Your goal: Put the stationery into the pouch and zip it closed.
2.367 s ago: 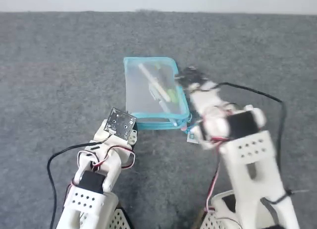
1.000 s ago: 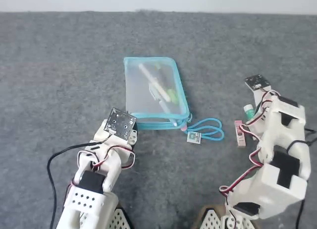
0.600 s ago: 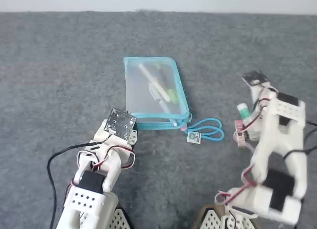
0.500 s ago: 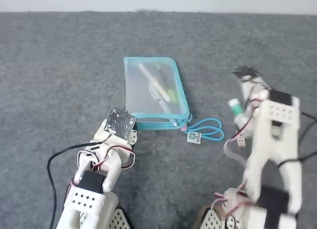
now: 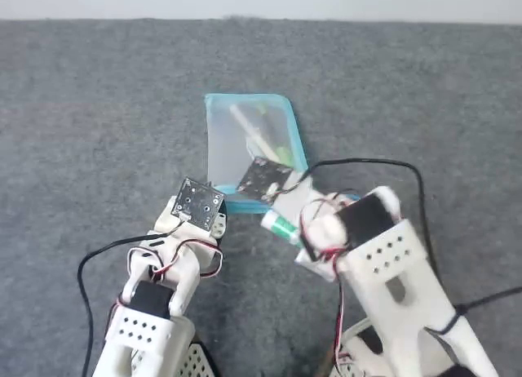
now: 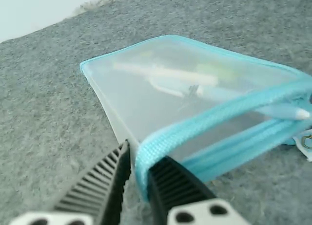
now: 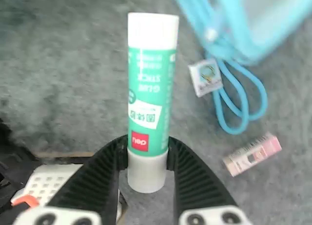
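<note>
Clenched on the base of a green glue stick [image 7: 152,98] with the right fingers [image 7: 105,171] — held above the grey worktop [image 5: 98,108], just beside the near end of the pouch [image 6: 185,103], arm stretched forward. Pinching the pouch's blue zip edge with the left fingers [image 6: 168,178] — arm folded low.

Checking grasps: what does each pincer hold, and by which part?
Right pincer: glue stick, by one white end. Left pincer: pouch, by the blue zip trim at one corner.
</note>
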Controlling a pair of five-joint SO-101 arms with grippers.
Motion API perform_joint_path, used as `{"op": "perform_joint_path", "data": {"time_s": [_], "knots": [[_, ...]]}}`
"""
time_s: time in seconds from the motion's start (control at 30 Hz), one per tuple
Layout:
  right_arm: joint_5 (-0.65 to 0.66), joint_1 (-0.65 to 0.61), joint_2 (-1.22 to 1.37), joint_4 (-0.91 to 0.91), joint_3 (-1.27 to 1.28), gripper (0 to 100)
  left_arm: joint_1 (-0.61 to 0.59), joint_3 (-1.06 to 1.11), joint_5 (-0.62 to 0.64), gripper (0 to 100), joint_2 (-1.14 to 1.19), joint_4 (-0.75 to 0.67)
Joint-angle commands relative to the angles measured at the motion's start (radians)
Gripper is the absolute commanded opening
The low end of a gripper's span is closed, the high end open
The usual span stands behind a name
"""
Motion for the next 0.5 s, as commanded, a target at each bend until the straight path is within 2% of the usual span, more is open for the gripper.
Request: {"op": "perform_joint_path", "data": {"time_s": [0.0,0.2,0.47], "knots": [[-0.089,-0.033,0.058,-0.071,-0.005,0.7,0.009,-0.012,0.006,1,-0.015,-0.035],[-0.163,-0.03,0.291,-0.166,-0.051,0.7,0.011,-0.012,0.006,1,-0.015,-0.035],[-0.261,-0.028,0.512,-0.162,-0.288,0.7,0.014,-0.012,0.006,1,-0.015,-0.035]]}}
